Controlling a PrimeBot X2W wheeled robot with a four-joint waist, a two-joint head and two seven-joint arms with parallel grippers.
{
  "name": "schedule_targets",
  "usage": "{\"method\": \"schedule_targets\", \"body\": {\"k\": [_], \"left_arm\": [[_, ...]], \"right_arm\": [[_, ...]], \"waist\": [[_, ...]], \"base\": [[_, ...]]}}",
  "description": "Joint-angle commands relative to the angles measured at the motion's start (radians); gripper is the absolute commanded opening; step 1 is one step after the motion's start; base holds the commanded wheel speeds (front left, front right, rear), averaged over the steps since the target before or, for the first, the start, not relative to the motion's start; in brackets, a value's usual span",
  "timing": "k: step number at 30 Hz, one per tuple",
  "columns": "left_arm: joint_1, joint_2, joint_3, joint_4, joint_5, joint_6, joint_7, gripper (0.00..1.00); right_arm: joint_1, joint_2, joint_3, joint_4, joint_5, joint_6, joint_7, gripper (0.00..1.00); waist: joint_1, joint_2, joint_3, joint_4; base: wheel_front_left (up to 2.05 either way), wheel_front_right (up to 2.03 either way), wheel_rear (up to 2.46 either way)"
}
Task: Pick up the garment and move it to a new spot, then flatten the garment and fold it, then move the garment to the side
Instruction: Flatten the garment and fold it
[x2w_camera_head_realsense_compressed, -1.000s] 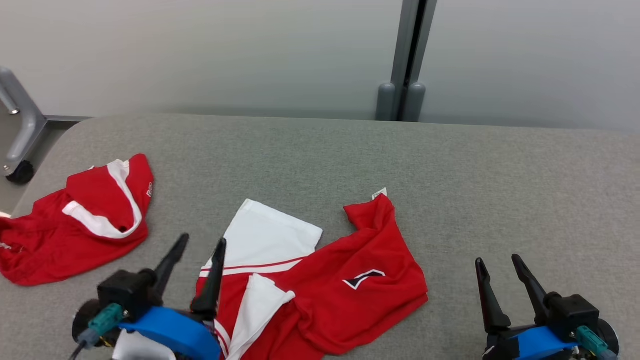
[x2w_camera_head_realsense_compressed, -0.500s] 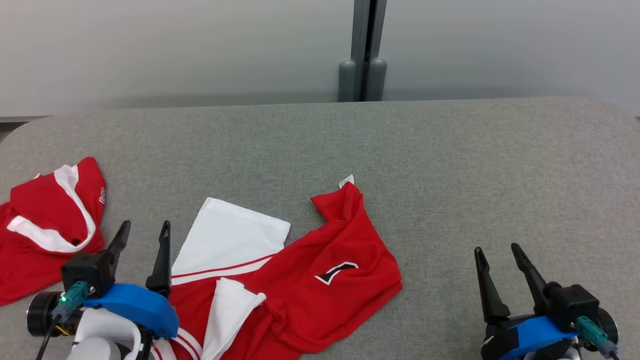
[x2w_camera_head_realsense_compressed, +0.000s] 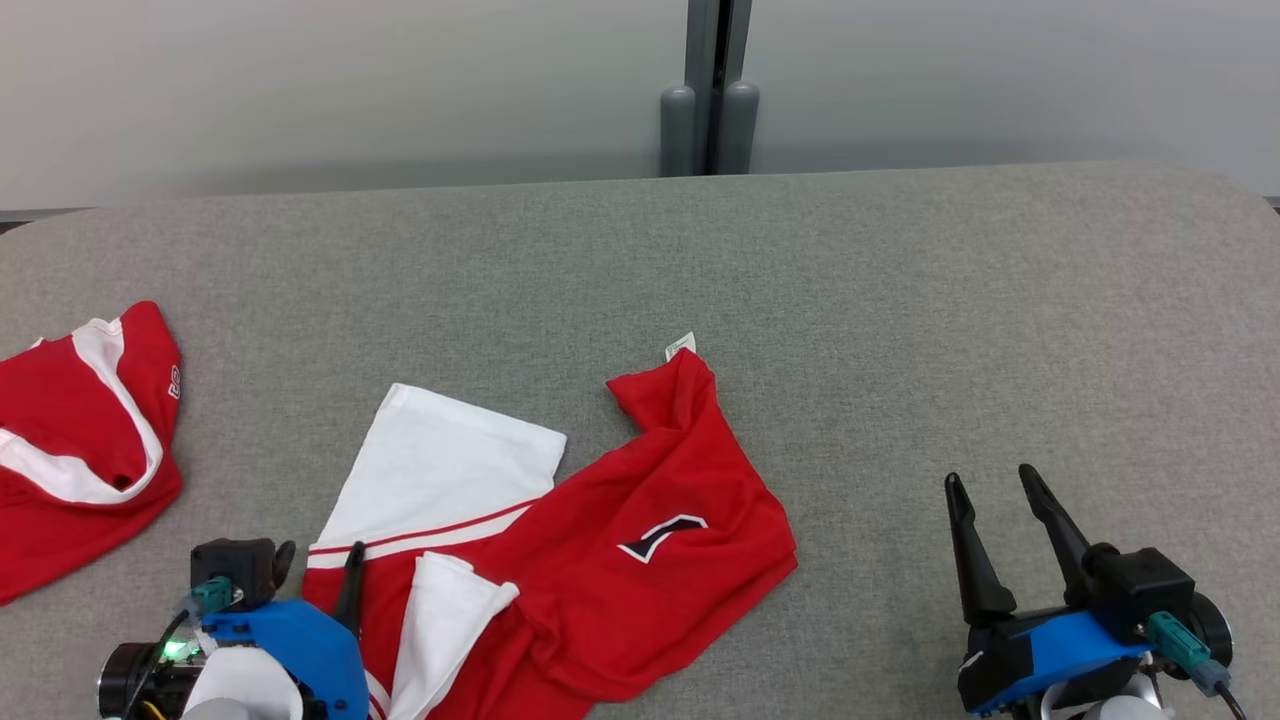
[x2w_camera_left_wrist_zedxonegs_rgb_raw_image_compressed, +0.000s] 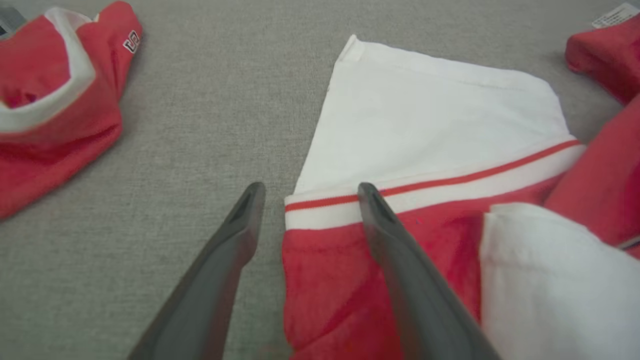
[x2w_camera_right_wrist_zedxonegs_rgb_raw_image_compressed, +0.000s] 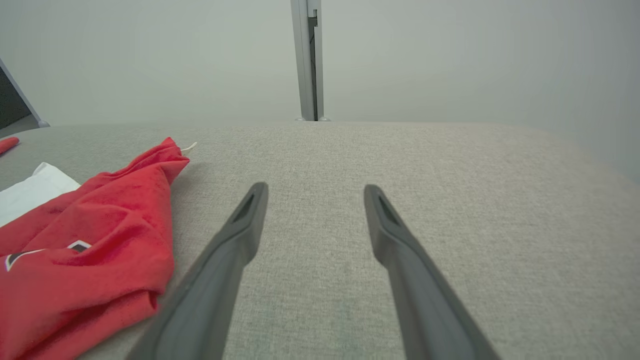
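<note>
No legible text found. Garment (x2w_camera_head_realsense_compressed: 700, 470), centre frame: black-and-white swoosh emblem (x2w_camera_head_realsense_compressed: 663, 537), no lettering. White tag (x2w_camera_head_realsense_compressed: 680, 346) at its upper corner: print too small. Second garment (x2w_camera_head_realsense_compressed: 70, 530), left edge: white sleeve mark (x2w_camera_left_wrist_zedxonegs_rgb_raw_image_compressed: 131, 42), unreadable.

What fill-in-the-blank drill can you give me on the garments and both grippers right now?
1. The left gripper has its jaws ____, with the edge of the striped garment between its fingers.
2. The right gripper holds ____ above the grey table.
3. The other red garment lies toward the robot's ____ side.
4. The tag at the striped garment's far corner is ____.
Missing words: open; nothing; left; white.
</note>
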Motion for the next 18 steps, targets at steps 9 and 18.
{"method": "schedule_targets", "body": {"k": [9, 18], "left_arm": [[-0.035, -0.028, -0.014, 0.128, -0.084, -0.072, 0.116, 1.0], [-0.069, -0.043, -0.053, 0.12, -0.111, -0.113, 0.115, 0.0]], "right_arm": [[-0.012, -0.003, -0.002, 0.01, -0.001, 0.0, -0.005, 1.0], [-0.021, -0.003, 0.008, 0.013, 0.002, 0.0, -0.005, 1.0]], "waist": [[-0.0001, 0.0, 0.002, -0.006], [-0.0001, 0.0, -0.002, -0.01]], "base": [[0.0, 0.0, 0.0], [0.0, 0.0, 0.0]]}}
